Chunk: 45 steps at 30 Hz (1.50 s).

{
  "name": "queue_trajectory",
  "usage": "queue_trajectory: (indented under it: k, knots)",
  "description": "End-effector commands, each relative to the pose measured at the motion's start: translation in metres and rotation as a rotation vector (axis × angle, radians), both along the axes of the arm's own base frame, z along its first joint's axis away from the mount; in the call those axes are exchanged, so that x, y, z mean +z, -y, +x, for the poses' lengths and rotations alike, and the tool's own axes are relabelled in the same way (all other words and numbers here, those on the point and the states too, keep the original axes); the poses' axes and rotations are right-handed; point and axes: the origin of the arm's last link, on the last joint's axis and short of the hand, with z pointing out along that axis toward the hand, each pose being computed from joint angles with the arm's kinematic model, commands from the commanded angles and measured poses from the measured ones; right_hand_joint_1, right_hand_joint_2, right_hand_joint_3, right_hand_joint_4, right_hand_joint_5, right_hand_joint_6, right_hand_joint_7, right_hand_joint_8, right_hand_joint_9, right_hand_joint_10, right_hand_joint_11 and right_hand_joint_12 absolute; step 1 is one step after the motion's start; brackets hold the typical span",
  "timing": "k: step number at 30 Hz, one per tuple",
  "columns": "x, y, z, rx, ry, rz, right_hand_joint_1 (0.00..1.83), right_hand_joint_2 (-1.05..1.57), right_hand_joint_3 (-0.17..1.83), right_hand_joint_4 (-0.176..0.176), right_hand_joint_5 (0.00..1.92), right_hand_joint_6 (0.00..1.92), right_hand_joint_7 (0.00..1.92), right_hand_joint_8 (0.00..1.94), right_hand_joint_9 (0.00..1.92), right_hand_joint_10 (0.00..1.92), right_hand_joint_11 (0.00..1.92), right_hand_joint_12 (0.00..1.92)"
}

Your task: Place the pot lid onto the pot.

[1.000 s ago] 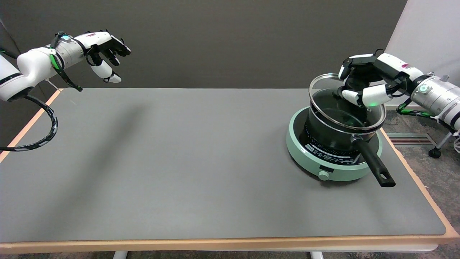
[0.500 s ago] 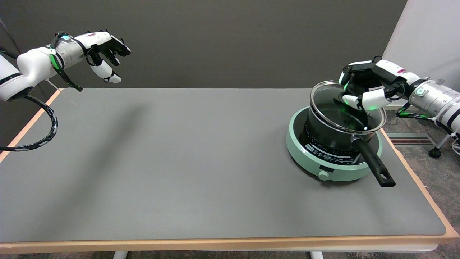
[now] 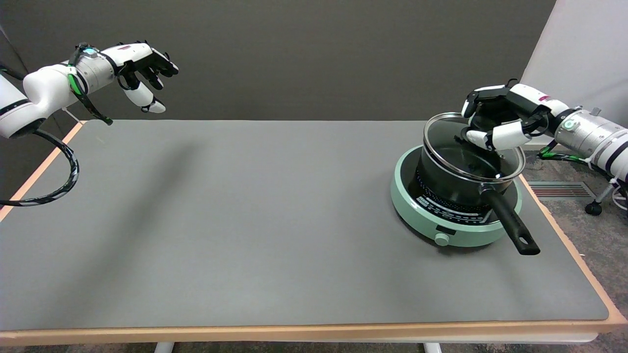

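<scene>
The left hand (image 3: 140, 61) hung in the air far left of the stove (image 3: 454, 208), above the table's (image 3: 245, 220) back edge, fingers loosely curled and holding nothing. The grey table top stretched bare between it and the stove, which sat near the table's right end. This mint-green round stove had a small knob (image 3: 441, 239) on its front edge. On the stove stood the black pot (image 3: 446, 184), its long black handle (image 3: 510, 225) pointing out past the stove's front right rim. The glass lid (image 3: 451, 147) with its metal rim lay on the pot, tilted a little, its far edge higher. Above the stove's back right side the right hand (image 3: 495, 122) reached in, fingers closed around the lid's knob; the knob itself was mostly hidden by them.
</scene>
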Motion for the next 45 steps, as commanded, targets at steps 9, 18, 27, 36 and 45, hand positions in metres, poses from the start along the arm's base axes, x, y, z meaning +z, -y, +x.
queue_trajectory:
  k: [9, 18, 27, 36, 45]
  knots:
    - [0.008, 0.008, -0.003, -0.017, -0.012, -0.017, 1.36, 0.76, 0.91, 0.176, 0.62, 1.30, 0.85, 1.55, 0.80, 1.87, 0.67, 1.92]
    - [0.008, 0.006, -0.003, -0.019, -0.018, -0.018, 1.36, 0.76, 0.92, 0.176, 0.62, 1.31, 0.85, 1.55, 0.80, 1.87, 0.67, 1.92]
    - [0.001, 0.003, -0.004, -0.032, -0.053, -0.002, 1.36, 0.76, 0.91, 0.176, 0.62, 1.31, 0.85, 1.55, 0.80, 1.87, 0.67, 1.92]
    - [-0.006, 0.003, -0.004, -0.037, -0.078, 0.012, 1.36, 0.76, 0.92, 0.176, 0.62, 1.32, 0.85, 1.55, 0.80, 1.87, 0.67, 1.92]
    - [-0.009, 0.003, -0.001, -0.026, -0.083, 0.021, 1.36, 0.76, 0.92, 0.176, 0.62, 1.31, 0.85, 1.55, 0.80, 1.87, 0.67, 1.92]
